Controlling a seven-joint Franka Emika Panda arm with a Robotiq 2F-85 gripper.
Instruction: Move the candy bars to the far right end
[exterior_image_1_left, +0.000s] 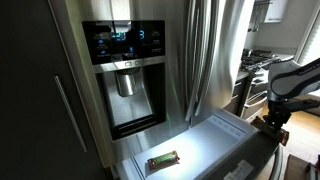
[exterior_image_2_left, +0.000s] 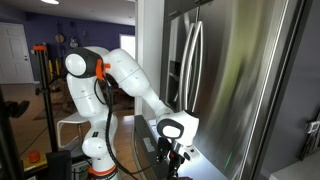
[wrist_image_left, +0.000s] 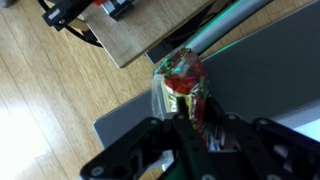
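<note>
Kitchen, steel fridge (exterior_image_1_left: 205, 60) | pale flat surface (exterior_image_1_left: 215, 135) | fingers (wrist_image_left: 222, 135) let go of shiny reddish wrapped candy bar (wrist_image_left: 183, 76) at the right end | greenish-brown wrapped bar (exterior_image_1_left: 162, 160) lies left.

Our white arm (exterior_image_2_left: 135, 80) rises from its base, bends at the orange-ringed joint and slopes down, wrist pointing downward. In the wrist view, our hand (wrist_image_left: 190, 118) has its black fingers (wrist_image_left: 150, 140) opening around a shiny red candy bar (wrist_image_left: 183, 82).
</note>
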